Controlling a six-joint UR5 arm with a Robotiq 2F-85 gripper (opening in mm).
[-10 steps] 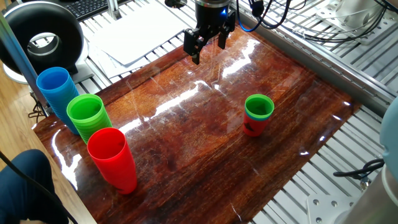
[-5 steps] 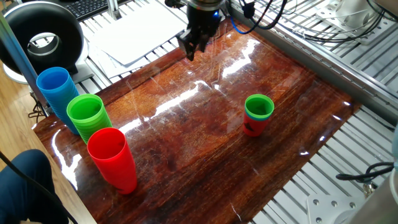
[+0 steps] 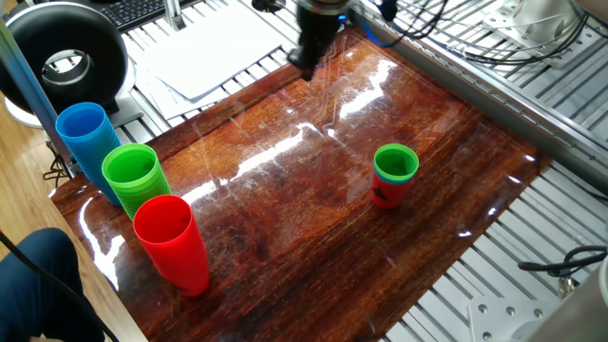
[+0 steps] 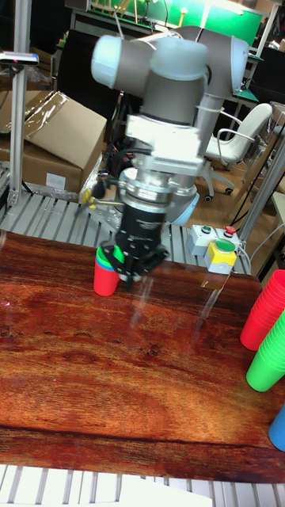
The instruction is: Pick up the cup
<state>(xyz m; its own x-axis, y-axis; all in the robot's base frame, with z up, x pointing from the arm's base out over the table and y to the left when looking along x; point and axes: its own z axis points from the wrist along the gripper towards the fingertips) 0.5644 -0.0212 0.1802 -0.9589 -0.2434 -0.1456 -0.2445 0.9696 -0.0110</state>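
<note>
A UR5 arm's claw [image 3: 309, 65] hangs blurred over the far edge of the glossy wooden counter [image 3: 285, 199], at about 12 o'clock in the fixed view; whether its fingers are spread or pressed together cannot be told. The cup [image 3: 395, 163], small and bright green, sits nested in a blue cup inside a red cup [image 3: 388, 195] toward 3 o'clock, well apart from the claw, with bare wood on all sides. Along the 9 o'clock edge stand a blue tumbler stack [image 3: 85, 138], a green tumbler stack [image 3: 133, 176] and a red tumbler [image 3: 171, 239] stack, close together near the corner.
</note>
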